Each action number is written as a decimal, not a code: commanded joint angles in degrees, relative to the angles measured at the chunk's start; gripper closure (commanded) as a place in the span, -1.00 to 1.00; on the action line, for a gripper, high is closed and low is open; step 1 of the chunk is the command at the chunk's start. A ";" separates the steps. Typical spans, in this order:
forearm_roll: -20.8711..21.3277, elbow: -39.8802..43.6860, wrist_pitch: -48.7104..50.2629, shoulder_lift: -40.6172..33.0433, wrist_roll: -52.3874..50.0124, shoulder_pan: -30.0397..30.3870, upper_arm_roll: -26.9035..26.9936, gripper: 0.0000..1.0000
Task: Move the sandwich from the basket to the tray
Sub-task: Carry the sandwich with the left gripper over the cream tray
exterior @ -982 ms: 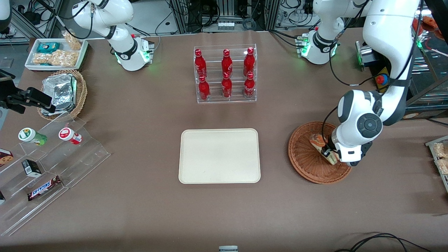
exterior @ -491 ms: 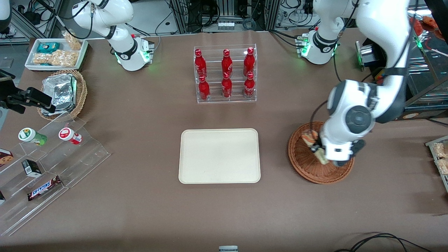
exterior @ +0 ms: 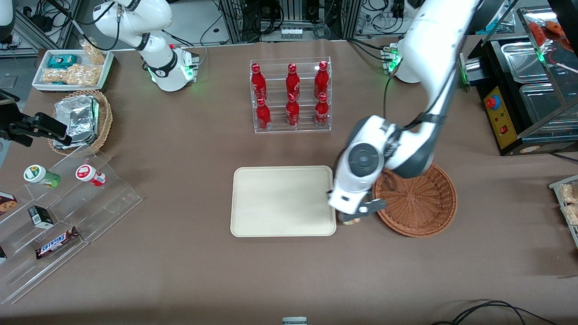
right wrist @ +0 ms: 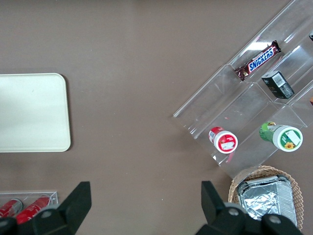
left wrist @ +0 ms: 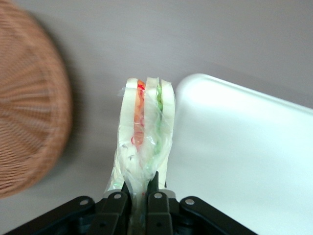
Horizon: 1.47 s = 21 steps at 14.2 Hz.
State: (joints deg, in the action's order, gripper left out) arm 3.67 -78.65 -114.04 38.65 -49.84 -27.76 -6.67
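One narrow strip of bare table is left to cross: the sandwich [left wrist: 144, 132], clamped between the fingers of the gripper [exterior: 351, 216], is carried clear of the basket [exterior: 417, 201] and just beside the tray [exterior: 280, 201], its long axis pointing out from the fingertips.

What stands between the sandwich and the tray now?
Nothing visible. The tool holds the sandwich above the table, between the basket and the tray, right at the tray's corner; only the low rim lies ahead.
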 commanded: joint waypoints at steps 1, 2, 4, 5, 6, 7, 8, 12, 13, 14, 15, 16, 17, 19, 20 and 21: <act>0.19 11.74 2.07 7.56 0.20 -4.83 0.43 0.93; 0.28 14.38 1.89 9.58 -1.47 -5.98 0.43 0.93; 0.37 17.56 -0.29 12.23 -2.63 -8.36 0.43 0.94; 0.63 17.57 -2.13 12.85 -2.54 -9.24 0.43 0.94; 0.72 17.57 -3.46 13.37 -2.28 -10.37 0.43 0.95; 0.81 17.57 -4.43 13.99 -2.19 -11.26 0.52 0.95; 0.72 17.57 -5.22 14.08 -2.02 -11.70 0.43 0.95; 0.54 17.04 -6.63 14.78 0.35 -12.23 0.25 0.96; 0.20 16.95 -6.81 14.96 1.92 -12.06 0.08 0.95; -0.16 16.87 -7.16 15.31 2.81 -11.97 0.08 0.91; -0.42 16.60 -7.86 15.49 2.82 -11.88 0.08 0.84; -0.34 15.21 -9.17 15.58 2.91 -12.05 0.08 0.62; -0.33 14.06 -10.49 15.40 2.65 -12.06 0.08 0.17; -0.42 13.96 -10.94 14.88 1.51 -12.14 0.08 -0.99; -0.94 13.96 -10.85 14.44 -0.76 -12.14 0.08 -1.00; -2.17 13.96 -10.68 13.30 -4.96 -12.06 0.08 -1.00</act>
State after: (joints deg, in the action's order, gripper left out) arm 2.84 -64.29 -124.73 54.08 -50.03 -39.50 -6.86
